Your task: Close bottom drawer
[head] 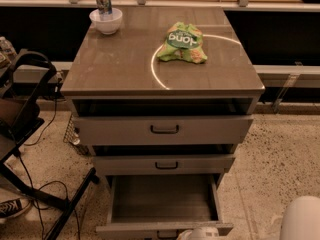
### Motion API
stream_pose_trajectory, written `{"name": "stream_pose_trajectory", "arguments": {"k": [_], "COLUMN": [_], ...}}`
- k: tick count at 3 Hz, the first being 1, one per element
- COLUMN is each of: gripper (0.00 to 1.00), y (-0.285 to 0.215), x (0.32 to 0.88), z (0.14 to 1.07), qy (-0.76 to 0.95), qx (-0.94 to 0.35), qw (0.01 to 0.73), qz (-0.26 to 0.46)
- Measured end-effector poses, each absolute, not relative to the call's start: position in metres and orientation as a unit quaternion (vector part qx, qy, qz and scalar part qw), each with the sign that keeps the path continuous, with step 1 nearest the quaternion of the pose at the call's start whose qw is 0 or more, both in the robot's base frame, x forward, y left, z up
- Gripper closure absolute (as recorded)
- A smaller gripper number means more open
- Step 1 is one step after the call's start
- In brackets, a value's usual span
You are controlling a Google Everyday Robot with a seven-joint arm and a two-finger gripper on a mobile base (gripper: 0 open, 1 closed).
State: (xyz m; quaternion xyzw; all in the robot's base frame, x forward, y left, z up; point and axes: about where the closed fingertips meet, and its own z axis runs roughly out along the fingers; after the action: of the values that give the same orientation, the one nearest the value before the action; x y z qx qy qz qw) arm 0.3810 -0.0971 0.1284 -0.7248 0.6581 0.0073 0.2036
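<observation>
Cabinet sits dead centre in your view, three drawers stacked. You see the bottom drawer pulled well out toward you, its flat grey inside showing. Its front panel runs along the lower edge of the view, and its dark handle shows only in part. The middle drawer and top drawer each stand out a little, with a dark gap above each. Your tool is the pale rounded piece at the very bottom edge, right at the bottom drawer's front panel, just right of the handle. It is clenched but mostly cut off, so you cannot tell whether it touches the panel. The white arm fills the lower right corner over the speckled floor. On the surface, a green snack bag lies right of centre toward the back. A white bowl is at the back left corner, with a can upright at it; in it or behind it, you cannot tell. A black chair frame and cables are at left, with a shoe low left.
</observation>
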Motion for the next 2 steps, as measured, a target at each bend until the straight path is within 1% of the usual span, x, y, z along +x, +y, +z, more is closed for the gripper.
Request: {"name": "stream_pose_trajectory", "arguments": {"k": [2], "gripper": [1.00], "y": [-0.0971], "x": [0.3812], "z": [0.1284], "qy": [0.658], "qx": [-0.725], "qw": [0.204], "qz": [0.007]}}
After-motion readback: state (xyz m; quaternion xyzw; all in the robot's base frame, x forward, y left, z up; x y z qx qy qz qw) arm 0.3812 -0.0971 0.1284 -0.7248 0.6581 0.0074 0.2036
